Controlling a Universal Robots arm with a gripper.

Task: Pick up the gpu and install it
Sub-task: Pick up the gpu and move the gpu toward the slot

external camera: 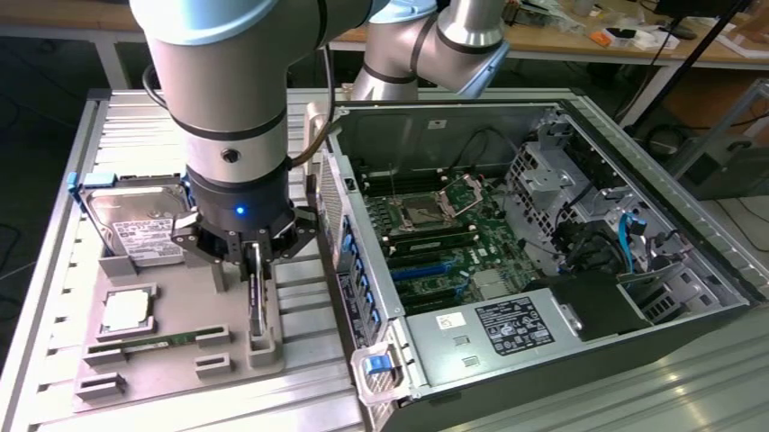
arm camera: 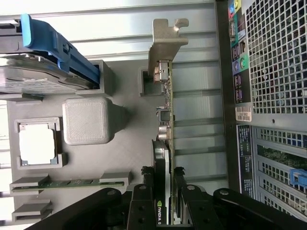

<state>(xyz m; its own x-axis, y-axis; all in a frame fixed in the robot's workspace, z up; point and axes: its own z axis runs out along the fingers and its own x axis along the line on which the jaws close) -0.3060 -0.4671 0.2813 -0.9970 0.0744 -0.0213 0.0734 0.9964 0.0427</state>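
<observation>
Where your arm reaches down over the gray tray (external camera: 180,373) (arm camera: 129,153), your gripper (external camera: 255,270) (arm camera: 163,184) is clamped on the gpu (external camera: 257,310) (arm camera: 164,112), with one finger pressed on each flat side. The gpu is a thin dark card. It is held upright just above the gray holders on the tray, on the side next to the computer case (external camera: 445,135) (arm camera: 273,57). In the wrist view you can see its silver end bracket (arm camera: 163,43) at the end away from the fingers.

Look a bit further across the tray. A slim green RAM stick (external camera: 157,344) (arm camera: 72,183) stands on its long edge in its own slot. Beside it, a square CPU chip (external camera: 129,310) (arm camera: 37,143) sits in a small frame. Past that, a silver hard drive (external camera: 139,220) (arm camera: 33,72) with a white label leans in its holder.

On the exterior view's right, the case lies open. You can see the green motherboard (external camera: 445,234) inside and the silver power supply (external camera: 511,324) at the near end. Work benches (external camera: 577,45) stand far behind.
</observation>
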